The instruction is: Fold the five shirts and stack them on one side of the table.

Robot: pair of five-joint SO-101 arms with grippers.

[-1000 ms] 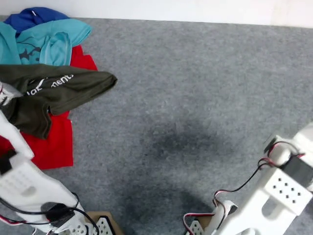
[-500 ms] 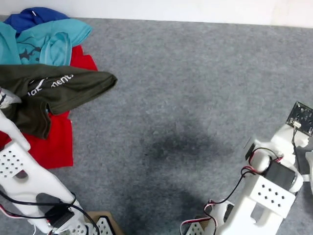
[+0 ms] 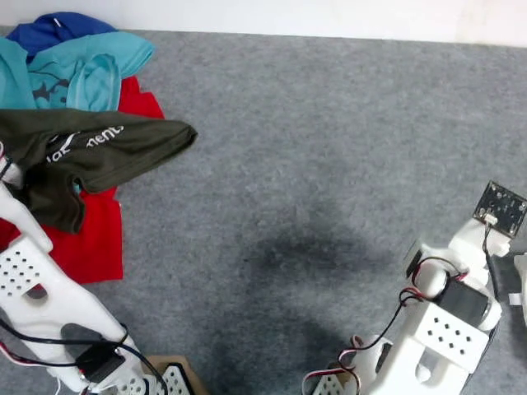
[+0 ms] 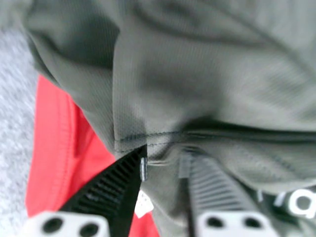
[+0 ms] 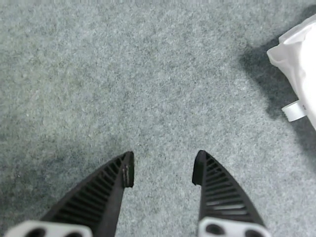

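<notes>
Four shirts lay heaped at the far left corner of the grey felt-covered table, well apart from the right arm. A blue shirt sat farthest back against the white wall. A teal shirt overlapped its near edge. A red shirt was spread flat beneath the others and reached closest to the arms. A dark olive shirt with pale lettering lay crumpled across the red and teal ones, one sleeve stretched out toward the middle of the table.

The left arm rose from the near left corner to the olive shirt's outer edge. In the left wrist view the left gripper was closing on a bunched fold of the dark olive shirt. The stitched hem ran across between its two ribbed black fingers, and the cloth draped over the tip of the other one. Red fabric showed beside and below it.

The right arm stood at the near right corner. The right gripper pointed down at bare grey felt with its fingers spread apart and nothing between them. A white object with a small tab lay just off to one side; what it was could not be told.
</notes>
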